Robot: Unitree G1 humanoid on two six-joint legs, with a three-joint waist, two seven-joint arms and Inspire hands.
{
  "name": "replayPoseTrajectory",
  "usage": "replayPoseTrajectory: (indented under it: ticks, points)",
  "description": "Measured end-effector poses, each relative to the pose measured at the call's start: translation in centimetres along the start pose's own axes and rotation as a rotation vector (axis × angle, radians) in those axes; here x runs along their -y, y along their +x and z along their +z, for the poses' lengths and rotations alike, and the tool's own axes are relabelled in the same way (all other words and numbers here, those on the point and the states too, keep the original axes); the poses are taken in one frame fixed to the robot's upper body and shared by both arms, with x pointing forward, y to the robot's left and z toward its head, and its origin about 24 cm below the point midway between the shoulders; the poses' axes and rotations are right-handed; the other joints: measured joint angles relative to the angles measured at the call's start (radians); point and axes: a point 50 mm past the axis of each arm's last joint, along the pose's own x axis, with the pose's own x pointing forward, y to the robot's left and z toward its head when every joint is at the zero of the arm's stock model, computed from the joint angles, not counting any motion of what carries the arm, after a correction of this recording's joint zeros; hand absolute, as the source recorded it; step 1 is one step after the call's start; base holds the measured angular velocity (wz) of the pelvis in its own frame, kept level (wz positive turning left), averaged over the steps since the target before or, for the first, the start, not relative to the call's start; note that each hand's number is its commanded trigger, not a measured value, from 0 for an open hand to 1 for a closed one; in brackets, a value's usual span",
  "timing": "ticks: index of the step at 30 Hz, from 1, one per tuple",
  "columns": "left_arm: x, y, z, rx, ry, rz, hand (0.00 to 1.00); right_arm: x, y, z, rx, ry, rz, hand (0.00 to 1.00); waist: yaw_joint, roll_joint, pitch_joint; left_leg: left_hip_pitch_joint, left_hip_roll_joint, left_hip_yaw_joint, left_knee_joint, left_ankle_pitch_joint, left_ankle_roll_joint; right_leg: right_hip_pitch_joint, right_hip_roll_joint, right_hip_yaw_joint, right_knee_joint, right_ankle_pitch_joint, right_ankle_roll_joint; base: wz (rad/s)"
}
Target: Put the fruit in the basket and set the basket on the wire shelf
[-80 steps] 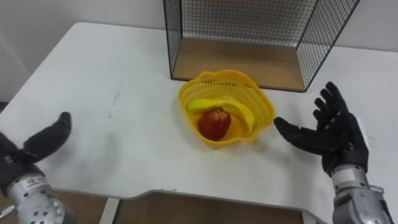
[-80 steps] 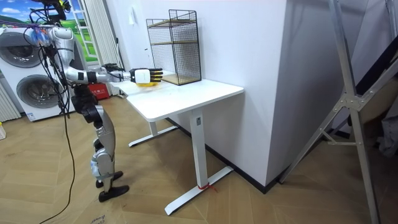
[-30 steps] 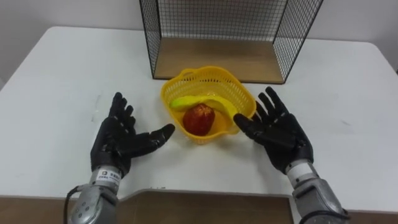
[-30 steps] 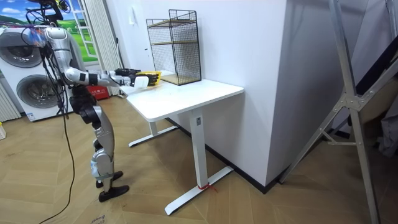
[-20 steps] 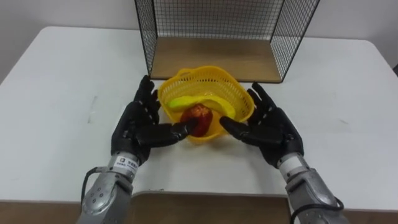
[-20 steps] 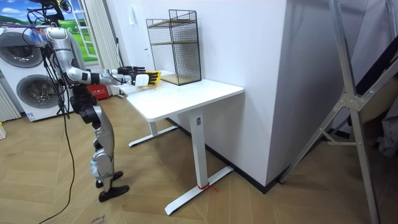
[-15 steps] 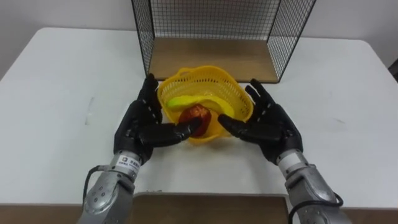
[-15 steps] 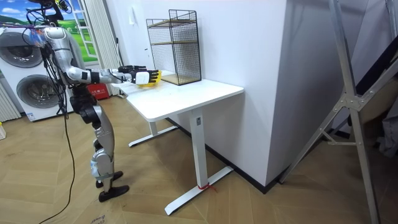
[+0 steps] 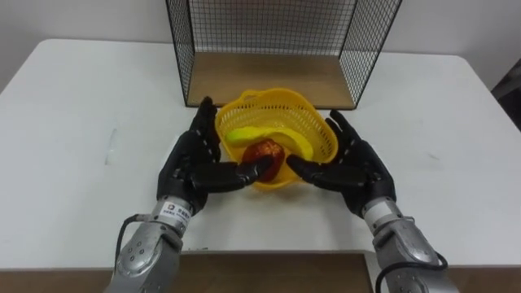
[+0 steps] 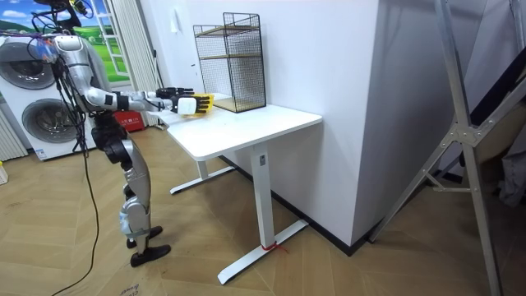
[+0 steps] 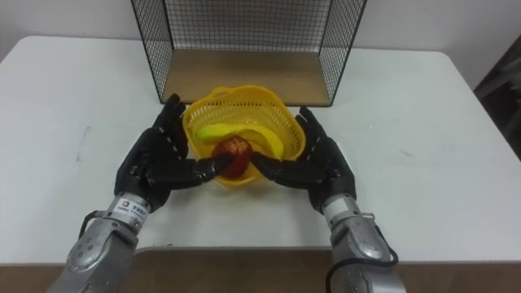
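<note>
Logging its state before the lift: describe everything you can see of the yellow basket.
The yellow basket looks like plastic mesh, round with a wavy rim. It appears to rest upright on the white table, just in front of the wire shelf. A banana and a red apple lie inside. The left hand and right hand flank it, straight fingers against its side walls, thumbs reaching across its front.

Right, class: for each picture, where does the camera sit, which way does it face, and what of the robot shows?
Left eye view: on the robot's head, looking down at the table and basket; left hand and right hand show.
Right eye view: just beside it, same look, same hands.
Room view: across the room, sees the whole robot at the table.
Shared: basket and wire shelf.
</note>
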Motion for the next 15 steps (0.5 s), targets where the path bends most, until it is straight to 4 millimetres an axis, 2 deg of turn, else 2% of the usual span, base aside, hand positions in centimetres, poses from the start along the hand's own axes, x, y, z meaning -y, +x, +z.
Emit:
replayPoseTrajectory:
  ticks: [15]
  points:
    - [-0.18, -0.12, -0.57, -0.033, 0.009, 0.0, 0.0, -0.74, 0.42, -0.7, -0.028, -0.034, 0.001, 0.0, 0.0, 0.011, 0.001, 0.0, 0.0, 0.002, -0.001, 0.0, 0.0, 0.0, 0.003, 0.009, 0.0, 0.0, 0.0, 0.0]
